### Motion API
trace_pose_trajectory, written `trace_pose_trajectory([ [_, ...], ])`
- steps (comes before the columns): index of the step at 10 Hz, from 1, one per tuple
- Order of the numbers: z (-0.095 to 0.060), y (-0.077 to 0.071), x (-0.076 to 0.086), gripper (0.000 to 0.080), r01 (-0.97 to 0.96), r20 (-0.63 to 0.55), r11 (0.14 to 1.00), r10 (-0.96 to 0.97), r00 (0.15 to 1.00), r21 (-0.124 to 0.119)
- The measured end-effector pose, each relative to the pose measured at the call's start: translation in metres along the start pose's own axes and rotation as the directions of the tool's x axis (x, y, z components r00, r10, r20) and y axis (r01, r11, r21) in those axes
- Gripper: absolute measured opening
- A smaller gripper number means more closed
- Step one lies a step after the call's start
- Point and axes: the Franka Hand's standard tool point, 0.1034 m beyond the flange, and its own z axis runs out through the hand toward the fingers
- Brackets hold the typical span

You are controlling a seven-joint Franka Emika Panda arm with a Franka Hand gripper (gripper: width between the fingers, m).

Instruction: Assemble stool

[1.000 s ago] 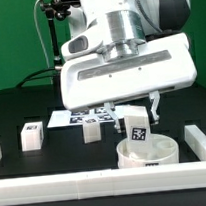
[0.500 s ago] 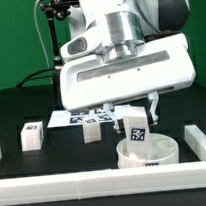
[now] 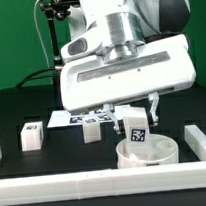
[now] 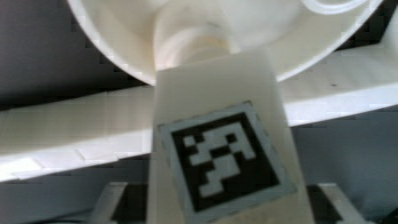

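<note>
**Gripper (image 3: pixel 138 112) clamped on a stool leg, right over the seat**

I have the gripper's jaws closed on the held leg block (image 3: pixel 139 129). It stands nearly upright, its tag facing the exterior camera.

From the exterior view's left, the first loose leg block (image 3: pixel 32 136) and then the second loose leg block (image 3: pixel 90 131) stand on the black table (image 3: pixel 12 113), well apart from my tool. The marker board (image 3: pixel 77 118) lies flat behind them.

Further right comes the held leg block, with the round seat (image 3: pixel 148 154) directly beneath it. In the wrist view its long axis runs from my fingers to a socket (image 4: pixel 187 45) in the seat. Its lower end meets that socket, but I cannot tell whether it is fully home. I judge that the next move runs straight down this axis.
</note>
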Motion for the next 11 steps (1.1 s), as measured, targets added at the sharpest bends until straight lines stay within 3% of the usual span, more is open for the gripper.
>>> trace_pose_trajectory([
  [5,0.0,0.003,0.0,0.0325,-0.035,0.032,0.999,0.034,0.999,0.012],
  [9,-0.005,-0.017,-0.007,0.0325,-0.052,0.131,0.998,0.047,0.99,0.042],
  [11,-0.005,-0.017,-0.008,0.0325,-0.051,0.133,0.998,0.045,0.99,0.042],
])
